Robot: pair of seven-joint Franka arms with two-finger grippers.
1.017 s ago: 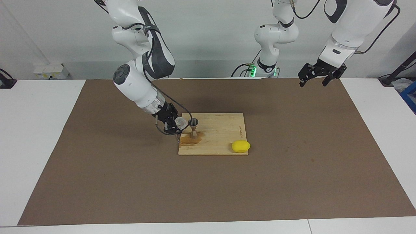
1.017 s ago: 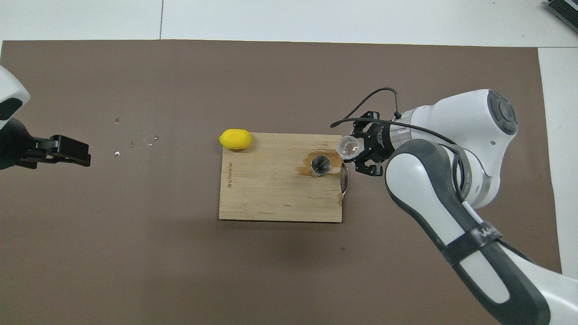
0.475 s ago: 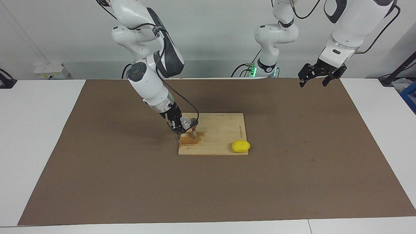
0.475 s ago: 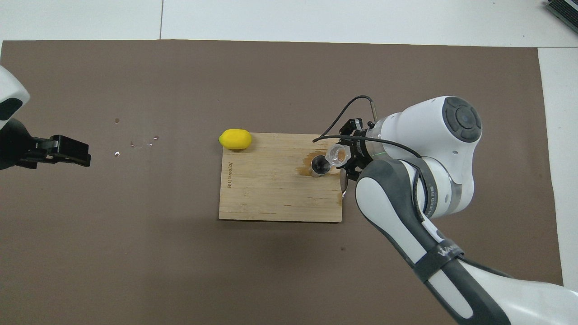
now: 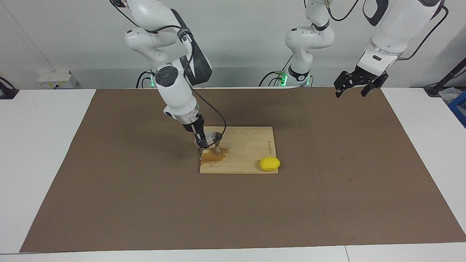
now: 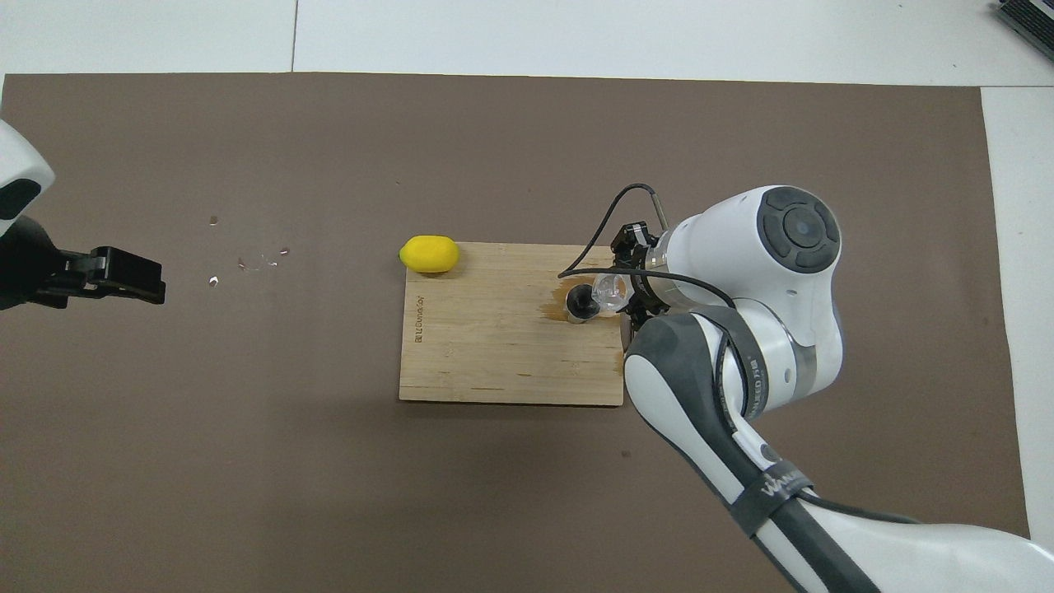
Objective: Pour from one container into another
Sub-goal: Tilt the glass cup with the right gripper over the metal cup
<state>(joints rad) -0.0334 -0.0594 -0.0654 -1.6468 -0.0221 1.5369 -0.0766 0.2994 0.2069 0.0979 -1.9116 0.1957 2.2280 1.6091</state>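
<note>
The clear glass cup (image 5: 208, 135) (image 6: 610, 289) is held in my right gripper (image 5: 201, 139) (image 6: 627, 293), which is shut on it. The cup is tipped on its side, its mouth at the rim of the silver hourglass jigger (image 5: 217, 143) (image 6: 581, 304). The jigger stands upright on the wooden board (image 5: 247, 158) (image 6: 494, 362), at the board's end toward the right arm, in a wet brown stain (image 5: 210, 157). My left gripper (image 5: 355, 88) (image 6: 123, 276) waits open in the air over the mat near the left arm's base.
A yellow lemon (image 5: 269, 163) (image 6: 429, 254) lies at the board's corner farthest from the robots, toward the left arm's end. A thin metal piece (image 6: 627, 336) lies at the board's edge under my right wrist. Small clear specks (image 6: 257, 262) dot the brown mat.
My right arm has turned its wrist a little and tipped the cup further at the jigger's rim. The jigger's inside now looks dark. The left arm has not moved.
</note>
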